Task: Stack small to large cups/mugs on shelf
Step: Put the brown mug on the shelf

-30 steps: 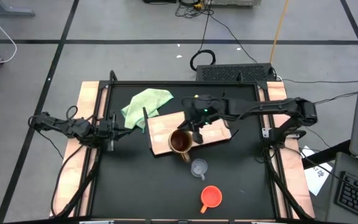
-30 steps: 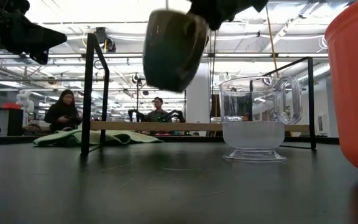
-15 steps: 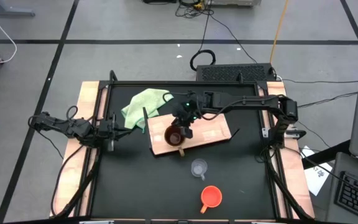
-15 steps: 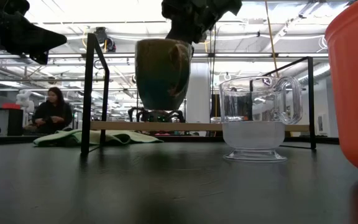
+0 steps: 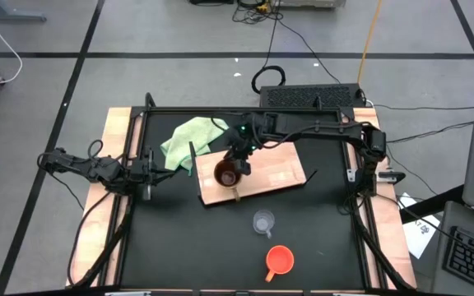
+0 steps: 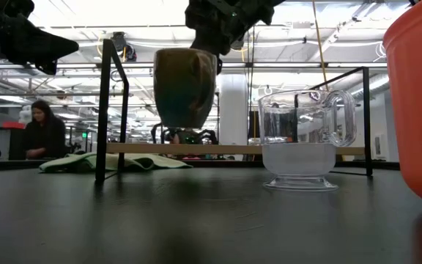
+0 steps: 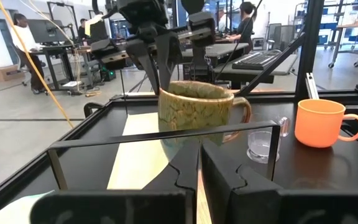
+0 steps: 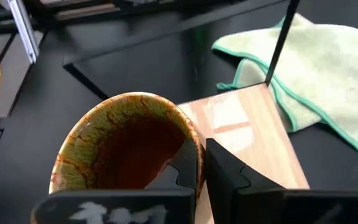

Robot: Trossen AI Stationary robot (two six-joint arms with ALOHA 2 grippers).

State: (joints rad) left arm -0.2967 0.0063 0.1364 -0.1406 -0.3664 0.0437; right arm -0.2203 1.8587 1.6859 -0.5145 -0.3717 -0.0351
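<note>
Brown mug point(image 5: 225, 173) hanging in the air above the left part of the light-wood shelf board point(image 5: 274, 175), clear of it in the low view, mouth up, slightly tilted. Right gripper point(image 5: 239, 161) pinching the mug's rim, jaws clenched on the wall, one finger inside and one outside.

Clear glass cup point(image 5: 262, 221) standing on the black table point(image 5: 171, 238), near side of the board. Orange cup point(image 5: 279, 260) nearer still, apart from the glass.

Light green cloth point(image 5: 189, 136) lying at the board's far-left corner.

Left gripper point(image 5: 149, 173) waiting at the table's left edge, jaws closed, grasping nothing.
</note>
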